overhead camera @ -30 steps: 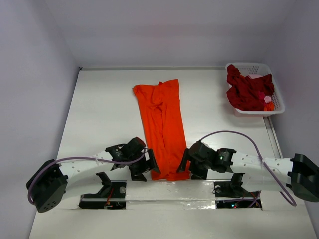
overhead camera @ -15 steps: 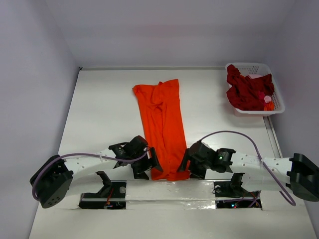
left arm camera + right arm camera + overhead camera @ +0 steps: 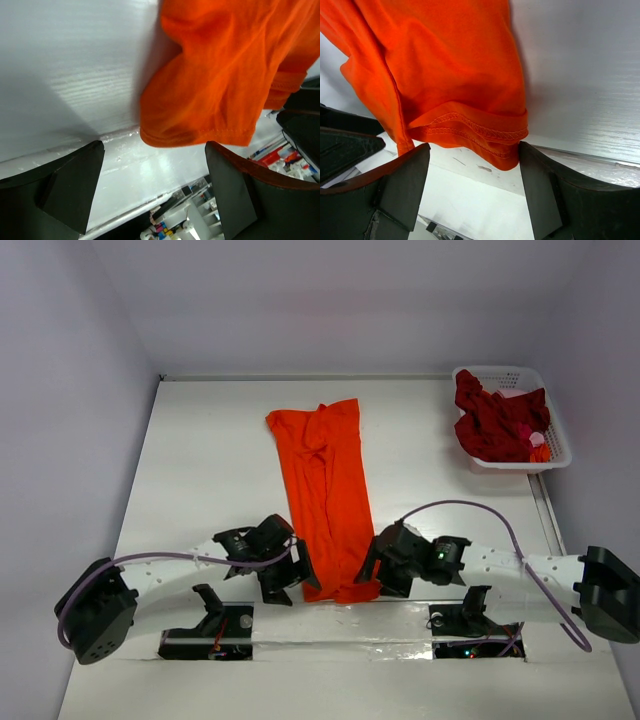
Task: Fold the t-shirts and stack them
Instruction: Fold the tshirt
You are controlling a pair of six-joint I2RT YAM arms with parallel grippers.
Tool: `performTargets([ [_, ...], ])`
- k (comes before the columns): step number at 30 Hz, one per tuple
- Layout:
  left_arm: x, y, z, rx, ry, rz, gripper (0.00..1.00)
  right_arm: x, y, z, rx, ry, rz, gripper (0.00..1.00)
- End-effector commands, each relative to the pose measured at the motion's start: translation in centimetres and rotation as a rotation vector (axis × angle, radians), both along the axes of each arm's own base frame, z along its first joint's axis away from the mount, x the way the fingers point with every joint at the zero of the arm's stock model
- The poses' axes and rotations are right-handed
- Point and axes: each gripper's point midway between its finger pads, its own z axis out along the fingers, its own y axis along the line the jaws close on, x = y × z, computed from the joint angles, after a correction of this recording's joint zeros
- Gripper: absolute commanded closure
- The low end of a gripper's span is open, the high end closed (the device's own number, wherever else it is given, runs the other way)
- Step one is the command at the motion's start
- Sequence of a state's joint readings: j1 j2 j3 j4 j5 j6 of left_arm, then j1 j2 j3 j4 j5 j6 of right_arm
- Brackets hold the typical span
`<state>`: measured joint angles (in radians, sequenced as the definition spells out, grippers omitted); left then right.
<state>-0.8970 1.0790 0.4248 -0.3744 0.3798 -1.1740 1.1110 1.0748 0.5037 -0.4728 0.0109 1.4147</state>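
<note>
The left claw [image 3: 154, 150] is shown with its jaws spread wide and nothing clamped. Its two dark fingers [image 3: 75, 185] fill the lower corners of the left wrist view, and a rounded corner of the orange t-shirt [image 3: 325, 490] lies in the gap between them. The right claw [image 3: 474, 147] is likewise seen open, and the shirt's stitched hem is framed between its fingers [image 3: 400, 190] at the centre of the right wrist view. Whether either claw touches the cloth cannot be told.

From above, both claws are found at the lower centre of the frame, flanking the near end of the orange shirt — the left claw at its left corner, the right claw at its right corner. The shirt is laid on the white bench [image 3: 210, 470] as a long, narrow strip, running from the lower centre up to the upper middle of the frame and leaning slightly leftward at the top.

The dark red t-shirt [image 3: 495, 420] is seen bundled in the white lattice basket [image 3: 560, 455] at the upper right — well apart from the orange one.
</note>
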Motion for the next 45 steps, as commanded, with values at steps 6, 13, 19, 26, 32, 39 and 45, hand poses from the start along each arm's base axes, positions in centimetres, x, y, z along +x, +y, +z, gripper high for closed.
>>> performTargets([
  [6, -2.7, -0.7, 0.3, -0.127, 0.105, -0.049, 0.21, 1.0, 0.7, 1.3, 0.023, -0.026, -0.036, 0.24],
  [13, -2.0, -1.7, 0.0, -0.144, 0.093, -0.073, 0.20, 0.1, -0.1, 0.3, -0.007, 0.014, -0.031, 0.25],
  [19, -1.3, -1.8, -0.7, -0.104, 0.072, -0.073, 0.21, 0.0, -0.7, 0.6, -0.011, 0.012, -0.044, 0.26],
  [26, 1.0, -0.1, -1.1, 0.046, -0.027, 0.005, 0.22, 0.1, -1.2, 1.1, -0.002, 0.000, -0.069, 0.27],
  [32, 1.5, 0.0, -0.6, 0.056, -0.046, 0.034, 0.25, 0.1, -0.8, 0.9, 0.008, 0.005, -0.060, 0.26],
  [39, 0.3, -0.1, -1.0, 0.037, -0.006, 0.002, 0.30, 0.1, -0.8, 0.9, 0.003, 0.005, -0.055, 0.26],
  [45, -0.1, -0.1, -0.2, 0.027, 0.006, 0.013, 0.40, 0.1, -0.8, 0.8, -0.001, 0.005, -0.054, 0.27],
])
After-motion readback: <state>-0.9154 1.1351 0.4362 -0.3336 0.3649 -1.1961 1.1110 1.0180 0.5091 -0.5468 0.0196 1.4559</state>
